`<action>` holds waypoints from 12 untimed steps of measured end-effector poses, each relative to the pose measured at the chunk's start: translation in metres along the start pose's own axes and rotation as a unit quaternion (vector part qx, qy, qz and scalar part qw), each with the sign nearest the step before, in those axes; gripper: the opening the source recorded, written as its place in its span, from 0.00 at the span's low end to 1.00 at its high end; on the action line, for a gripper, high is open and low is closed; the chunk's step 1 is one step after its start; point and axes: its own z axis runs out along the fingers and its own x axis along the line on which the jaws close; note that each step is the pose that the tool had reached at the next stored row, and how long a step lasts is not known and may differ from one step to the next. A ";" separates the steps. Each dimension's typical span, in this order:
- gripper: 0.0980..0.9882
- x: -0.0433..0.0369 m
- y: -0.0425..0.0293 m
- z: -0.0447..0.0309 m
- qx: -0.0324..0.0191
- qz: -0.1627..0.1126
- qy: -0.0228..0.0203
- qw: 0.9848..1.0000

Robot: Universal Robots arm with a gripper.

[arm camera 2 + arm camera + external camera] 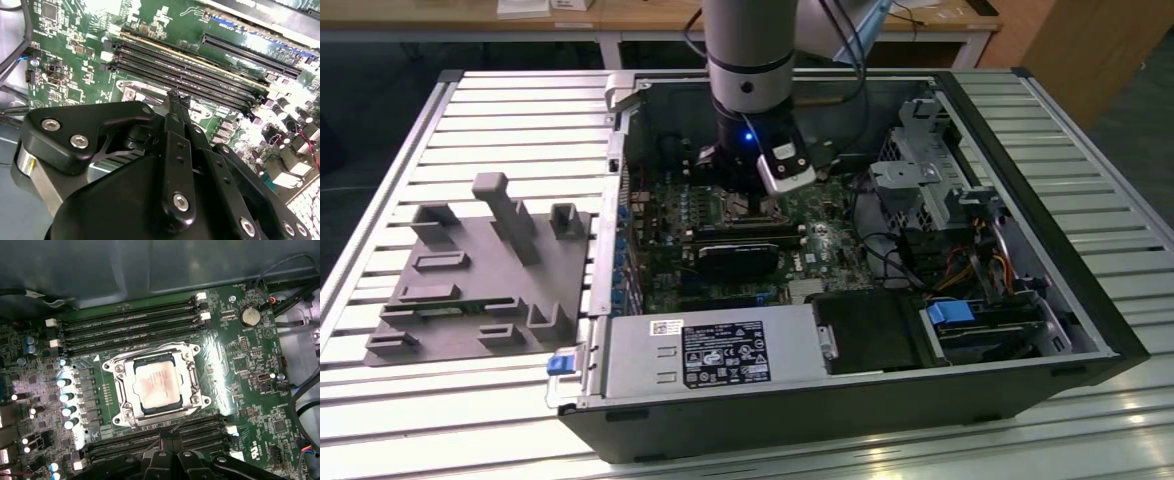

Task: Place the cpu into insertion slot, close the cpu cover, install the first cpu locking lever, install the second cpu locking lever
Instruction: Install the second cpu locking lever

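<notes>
The cpu (156, 385), a pale square chip, lies in the insertion slot (120, 390) of the green motherboard (240, 370). The silvery cpu cover (188, 371) lies flat around it like a frame. A thin wire lever (184, 421) slants out from the socket's edge toward my gripper (170, 439). The black fingertips are together, right beside the lever's end; whether they touch it I cannot tell. In the second wrist view the gripper (175, 98) hangs just above the board by the memory slots (200, 75). In the exterior view the gripper (744, 205) reaches down inside the open computer case (1067, 300).
Long memory slots (130, 327) flank the socket on two sides. A coin battery (248, 316) and cables (300, 390) lie beyond. A power supply (707, 355) and a drive cage (947, 190) crowd the case. A grey fixture (480, 270) sits at the exterior view's left.
</notes>
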 end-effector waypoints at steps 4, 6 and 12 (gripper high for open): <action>0.01 0.0023 -0.0023 0.0015 -0.015 -0.002 0.003 1.000; 0.01 0.0032 -0.0041 0.0024 -0.021 -0.003 0.005 1.000; 0.01 0.0053 -0.0130 0.0053 -0.031 -0.006 0.007 0.999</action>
